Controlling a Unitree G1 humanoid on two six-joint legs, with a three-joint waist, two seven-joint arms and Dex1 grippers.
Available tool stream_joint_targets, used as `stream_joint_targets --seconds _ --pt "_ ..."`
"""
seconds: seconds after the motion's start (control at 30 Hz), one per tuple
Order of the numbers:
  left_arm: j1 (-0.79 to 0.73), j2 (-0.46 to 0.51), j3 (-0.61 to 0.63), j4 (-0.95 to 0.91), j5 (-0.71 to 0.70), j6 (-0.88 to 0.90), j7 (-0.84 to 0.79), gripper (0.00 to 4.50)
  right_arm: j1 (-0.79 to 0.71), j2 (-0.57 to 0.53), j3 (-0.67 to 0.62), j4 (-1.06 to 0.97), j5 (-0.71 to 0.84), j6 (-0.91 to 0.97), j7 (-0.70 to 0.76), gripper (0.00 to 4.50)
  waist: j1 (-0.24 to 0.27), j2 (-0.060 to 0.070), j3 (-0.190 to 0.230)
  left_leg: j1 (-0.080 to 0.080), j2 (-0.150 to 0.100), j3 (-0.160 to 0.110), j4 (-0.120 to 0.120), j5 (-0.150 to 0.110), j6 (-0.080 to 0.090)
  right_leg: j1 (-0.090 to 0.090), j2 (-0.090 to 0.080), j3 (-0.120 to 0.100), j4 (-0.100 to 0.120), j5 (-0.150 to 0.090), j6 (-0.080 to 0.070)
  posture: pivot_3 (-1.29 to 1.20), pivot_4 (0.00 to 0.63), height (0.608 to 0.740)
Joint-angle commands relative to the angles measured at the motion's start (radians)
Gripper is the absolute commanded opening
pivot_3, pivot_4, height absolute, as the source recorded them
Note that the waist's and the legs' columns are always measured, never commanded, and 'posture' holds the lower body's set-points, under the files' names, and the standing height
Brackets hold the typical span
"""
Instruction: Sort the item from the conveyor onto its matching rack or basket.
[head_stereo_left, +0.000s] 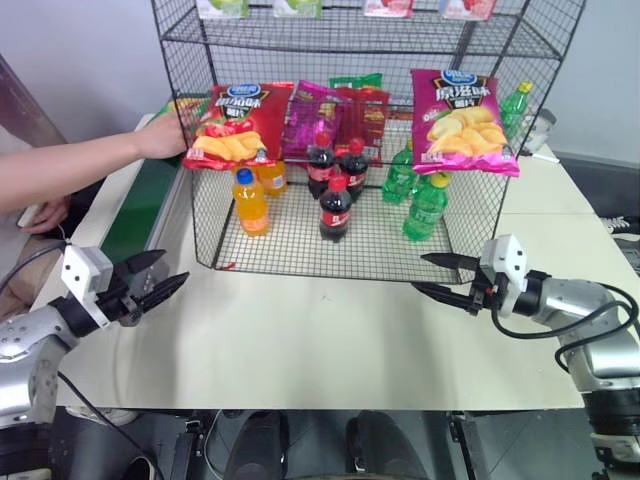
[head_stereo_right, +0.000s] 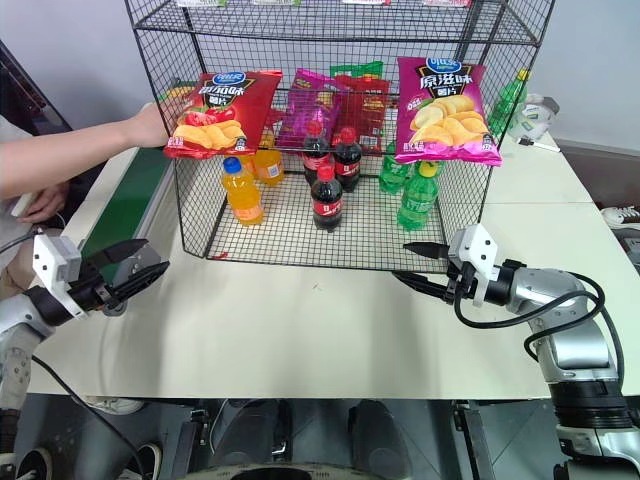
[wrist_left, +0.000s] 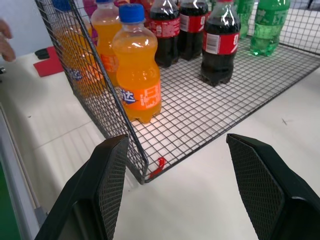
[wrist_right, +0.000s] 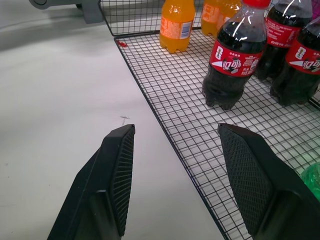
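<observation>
Grippers both empty, jaws apart: left gripper (head_stereo_left: 160, 285) near the table's (head_stereo_left: 330, 350) left edge, right gripper (head_stereo_left: 440, 277) by the tall black wire-grid rack's (head_stereo_left: 330, 245) near right corner. Green potato-chip bag (head_stereo_left: 183, 106) at the rack's far left, mostly hidden behind a red chip bag (head_stereo_left: 235, 125), a person's hand (head_stereo_left: 165, 135) on it, above the dark-green conveyor belt (head_stereo_left: 140, 215).
</observation>
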Motion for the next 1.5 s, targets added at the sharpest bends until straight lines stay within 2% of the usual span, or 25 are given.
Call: stream_joint_targets --seconds 0.03,0.4,0.7,0.77,0.87,0.97,1.07,1.17,1.5 --pt "0.011 0.014 0.040 -0.038 -0.013 -0.010 0.005 3.33 -0.017 -0.007 0.001 -0.012 0.002 -0.011 0.008 2.73 0.000 0.000 0.000 0.000 0.000 0.000 0.000 0.000 0.000 0.000 0.000 0.000 0.000 0.000 0.000 0.00 0.150 0.739" --pt "0.050 0.007 0.080 -0.054 0.000 -0.040 0.037 3.33 -0.052 0.009 0.007 -0.017 0.052 0.041 0.027 2.73 -0.001 0.000 0.000 0.000 0.000 0.000 0.000 0.000 0.000 0.000 0.000 0.000 0.000 0.000 0.000 0.00 0.150 0.739" --pt "0.145 -0.017 0.136 -0.110 0.078 -0.197 0.109 3.33 -0.128 0.057 0.060 -0.044 0.112 0.146 0.041 2.73 -0.002 0.000 0.000 0.000 0.000 0.000 0.000 0.000 0.000 0.000 -0.001 0.000 0.000 0.000 0.000 0.00 0.150 0.739" --pt "0.188 -0.026 0.165 -0.140 0.097 -0.226 0.137 3.33 -0.159 0.073 0.065 -0.062 0.180 0.213 0.058 3.29 -0.004 0.000 0.000 0.000 0.000 0.000 0.000 0.000 0.000 0.000 -0.001 0.000 0.000 0.000 0.000 0.00 0.150 0.739" --pt "0.251 -0.037 0.201 -0.174 0.113 -0.247 0.163 3.33 -0.193 0.104 0.098 -0.083 0.196 0.228 0.078 4.46 -0.004 0.000 0.000 0.000 0.001 0.000 0.000 0.000 0.000 0.000 -0.001 0.000 0.000 0.000 0.000 0.00 0.150 0.739" --pt "0.288 -0.032 0.218 -0.181 0.161 -0.310 0.179 3.33 -0.205 0.120 0.136 -0.080 0.147 0.179 0.091 4.46 0.000 0.000 0.000 0.000 0.000 0.000 -0.001 0.000 0.000 0.000 -0.001 0.000 -0.001 0.000 0.000 0.00 0.150 0.739" --pt "0.307 -0.007 0.245 -0.161 0.259 -0.409 0.217 3.33 -0.212 0.123 0.172 -0.068 0.092 0.116 0.106 4.46 0.003 0.000 0.000 0.000 -0.001 0.000 0.000 -0.001 0.001 0.000 -0.002 0.000 -0.001 0.000 0.000 0.00 0.150 0.739" --pt "0.336 0.032 0.283 -0.116 0.436 -0.575 0.283 3.33 -0.231 0.142 0.177 -0.053 0.104 0.118 0.105 4.46 0.000 -0.001 0.000 -0.001 0.000 0.000 -0.001 -0.001 0.001 0.000 -0.002 -0.001 -0.001 0.000 0.000 0.00 0.150 0.739" --pt "0.471 0.059 0.373 -0.013 0.719 -0.877 0.491 3.33 -0.246 0.177 0.228 -0.004 0.062 0.044 0.159 4.46 -0.004 0.000 0.000 0.000 0.000 0.000 -0.002 -0.001 0.001 -0.001 -0.002 0.000 -0.002 0.000 -0.001 0.00 0.150 0.739"
